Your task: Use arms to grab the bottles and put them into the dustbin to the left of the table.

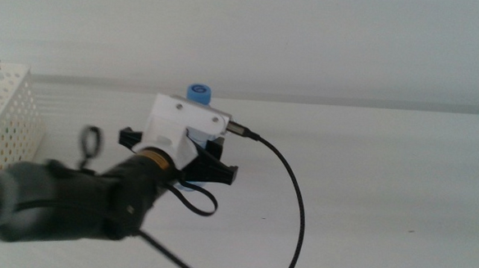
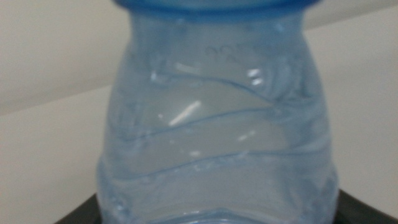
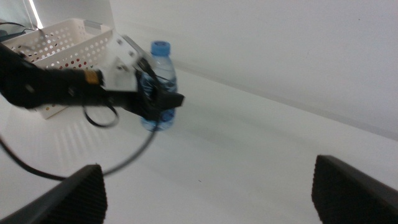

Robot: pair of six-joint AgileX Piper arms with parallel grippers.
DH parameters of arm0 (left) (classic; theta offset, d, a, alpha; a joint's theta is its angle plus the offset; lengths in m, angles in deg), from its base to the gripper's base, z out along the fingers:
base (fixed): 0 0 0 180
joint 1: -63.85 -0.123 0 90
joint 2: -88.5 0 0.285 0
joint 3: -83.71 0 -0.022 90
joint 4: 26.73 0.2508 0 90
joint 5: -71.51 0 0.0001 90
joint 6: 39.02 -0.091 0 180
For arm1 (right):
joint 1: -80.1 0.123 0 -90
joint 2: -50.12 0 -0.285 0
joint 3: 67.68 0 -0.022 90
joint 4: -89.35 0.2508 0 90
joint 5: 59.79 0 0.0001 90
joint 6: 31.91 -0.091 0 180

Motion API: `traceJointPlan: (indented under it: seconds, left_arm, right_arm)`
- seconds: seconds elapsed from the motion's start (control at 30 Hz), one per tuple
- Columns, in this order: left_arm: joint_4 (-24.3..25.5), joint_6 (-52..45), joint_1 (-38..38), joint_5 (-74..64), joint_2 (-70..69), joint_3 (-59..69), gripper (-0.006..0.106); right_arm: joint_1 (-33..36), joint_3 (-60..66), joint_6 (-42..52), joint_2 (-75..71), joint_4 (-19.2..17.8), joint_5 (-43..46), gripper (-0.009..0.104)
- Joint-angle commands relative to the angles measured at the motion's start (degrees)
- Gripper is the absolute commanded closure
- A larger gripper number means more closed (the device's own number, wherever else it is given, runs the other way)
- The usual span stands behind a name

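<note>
Nearest the middle camera, the left end effector [image 1: 209, 161] has its dark jaws on either side of the blue-capped water bottle [image 1: 199, 93], which is upright; they appear to grip it. The right end effector [image 3: 208, 190] waits well apart, spread wide and empty. Farther left sits the dustbin [image 1: 7, 109]. The thin, ribbed bottle could slip or tip in transit if the grip is shallow.

Lab: bare white table [image 1: 385, 174]; cabled robot arm [image 1: 63, 203]
</note>
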Motion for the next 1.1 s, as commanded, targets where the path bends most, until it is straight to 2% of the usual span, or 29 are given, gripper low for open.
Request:
traceJointPlan:
  seconds: [0.0, 0.2, 0.27, 0.3, 0.43, 0.53, 0.9, 0.97, 1.07]
  left_arm:
    - [-7.7, -10.0, -0.4, -7.8, -7.1, 0.6, 0.102]
    - [-33.8, -38.2, -3.7, -23.1, -20.0, 0.8, 0.102]
    - [-38.5, -43.8, -6.7, -29.2, -24.0, 0.8, 0.102]
    - [-38.9, -44.5, -8.8, -32.3, -25.5, 0.8, 0.102]
    - [-36.1, -44.5, -16.6, -39.1, -28.2, 0.8, 0.102]
    - [-35.5, -44.5, -19.7, -41.1, -28.5, 0.7, 0.102]
    - [-35.5, -44.5, -21.2, -39.3, -28.5, 0.7, 0.102]
    - [-25.2, -35.4, -21.3, -39.4, -28.5, 0.7, 0.102]
    - [-5.9, -13.9, -21.3, -38.4, -28.5, 0.2, 0.102]
  right_arm:
    - [-0.1, 0.2, 0.0, -0.1, -0.5, 0.3, 0.007]
    - [-0.1, 0.2, 0.0, -0.1, -0.5, 0.3, 0.007]
    - [-0.1, 0.2, 0.0, -0.1, -0.5, 0.3, 0.007]
    - [-0.1, 0.2, 0.0, -0.1, -0.5, 0.3, 0.007]
    - [-0.1, 0.2, 0.0, -0.1, -0.5, 0.3, 0.007]
    - [-0.1, 0.2, 0.0, -0.1, -0.5, 0.3, 0.007]
    - [-0.1, 0.2, 0.0, -0.1, -0.5, 0.3, 0.007]
    - [-0.1, 0.2, 0.0, -0.1, -0.5, 0.3, 0.007]
    - [-0.1, 0.2, 0.0, -0.1, -0.5, 0.3, 0.007]
